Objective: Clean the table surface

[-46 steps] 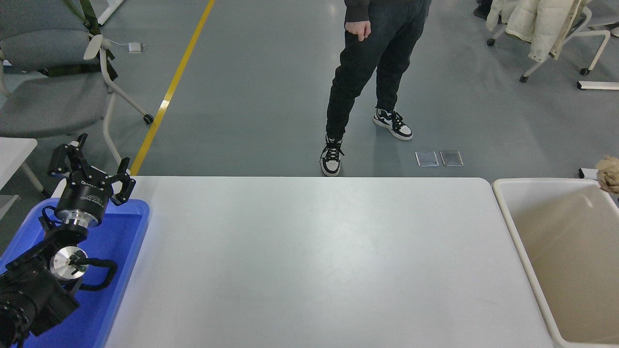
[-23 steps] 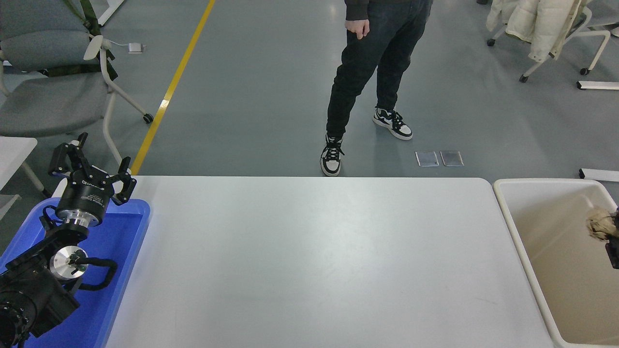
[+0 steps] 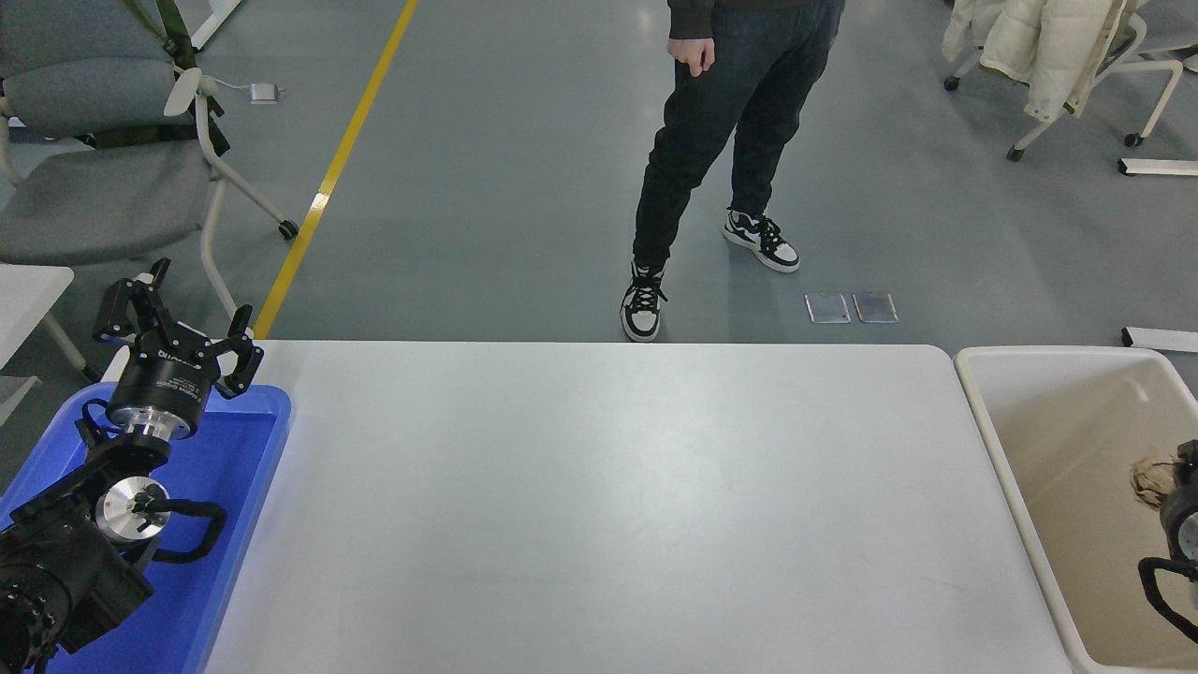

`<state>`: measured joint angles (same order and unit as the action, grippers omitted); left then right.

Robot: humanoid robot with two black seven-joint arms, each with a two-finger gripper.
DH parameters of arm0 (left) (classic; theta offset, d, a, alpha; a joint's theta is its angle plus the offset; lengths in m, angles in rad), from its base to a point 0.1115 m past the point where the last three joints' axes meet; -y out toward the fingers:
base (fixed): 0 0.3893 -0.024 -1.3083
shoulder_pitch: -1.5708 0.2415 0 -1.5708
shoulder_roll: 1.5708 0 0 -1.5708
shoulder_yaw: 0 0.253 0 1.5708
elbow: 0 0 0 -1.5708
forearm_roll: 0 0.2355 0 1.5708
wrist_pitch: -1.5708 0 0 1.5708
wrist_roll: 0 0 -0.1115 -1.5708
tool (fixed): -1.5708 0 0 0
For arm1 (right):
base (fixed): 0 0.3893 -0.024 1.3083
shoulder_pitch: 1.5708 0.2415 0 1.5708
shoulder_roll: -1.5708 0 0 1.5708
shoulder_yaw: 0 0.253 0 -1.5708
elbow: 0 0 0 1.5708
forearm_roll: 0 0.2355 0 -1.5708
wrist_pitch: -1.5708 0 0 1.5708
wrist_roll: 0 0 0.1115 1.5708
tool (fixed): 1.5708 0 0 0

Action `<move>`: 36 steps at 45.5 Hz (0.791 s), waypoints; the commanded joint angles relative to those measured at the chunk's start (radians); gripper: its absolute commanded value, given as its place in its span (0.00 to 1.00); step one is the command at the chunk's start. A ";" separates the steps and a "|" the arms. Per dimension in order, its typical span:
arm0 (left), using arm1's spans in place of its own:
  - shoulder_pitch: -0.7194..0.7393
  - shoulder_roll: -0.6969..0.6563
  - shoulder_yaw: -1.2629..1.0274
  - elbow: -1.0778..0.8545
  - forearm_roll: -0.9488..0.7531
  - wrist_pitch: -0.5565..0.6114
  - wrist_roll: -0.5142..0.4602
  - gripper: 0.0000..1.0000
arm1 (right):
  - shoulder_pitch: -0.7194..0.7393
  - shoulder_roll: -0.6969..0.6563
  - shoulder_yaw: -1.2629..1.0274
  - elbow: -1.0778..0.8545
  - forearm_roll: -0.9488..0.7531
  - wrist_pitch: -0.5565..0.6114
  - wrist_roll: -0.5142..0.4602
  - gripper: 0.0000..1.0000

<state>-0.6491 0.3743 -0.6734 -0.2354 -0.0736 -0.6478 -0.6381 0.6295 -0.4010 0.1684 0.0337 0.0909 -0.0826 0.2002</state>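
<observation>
My right gripper (image 3: 1181, 468) sits at the right edge, down inside the bin (image 3: 992, 440), with a tan wad (image 3: 1149, 480) just at its tip. Whether my jaws clasp that wad or have let it go I cannot tell; the fingers run off the edge. My left gripper (image 3: 178, 332) is parked at the lower left over the blue tray (image 3: 257, 449), jaws spread and holding nothing. Between tray and bin lies the table (image 3: 618, 505), white and bare, with nothing on it that I can see. I judge the step in hand to be dropping the wad in the bin, near the task's end. The next move calls for parting the jaws fully, then lifting straight up clear of the bin's wall. Beyond the far edge a person (image 3: 721, 140) stands on the grey floor, well apart from me.
</observation>
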 commanded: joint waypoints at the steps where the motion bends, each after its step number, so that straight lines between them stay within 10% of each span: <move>1: -0.001 0.000 0.000 -0.001 0.000 0.000 0.000 1.00 | -0.001 0.004 0.000 -0.001 -0.002 -0.017 -0.001 0.32; 5: -0.001 0.000 0.000 -0.001 0.000 0.000 0.000 1.00 | -0.001 0.004 -0.006 0.000 -0.002 -0.008 -0.001 1.00; 36: 0.000 0.000 0.000 0.001 -0.002 0.000 0.000 1.00 | 0.018 0.001 0.051 0.014 0.012 0.032 0.007 1.00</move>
<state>-0.6503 0.3743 -0.6734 -0.2356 -0.0739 -0.6489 -0.6381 0.6375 -0.3946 0.1669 0.0324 0.0946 -0.0860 0.2011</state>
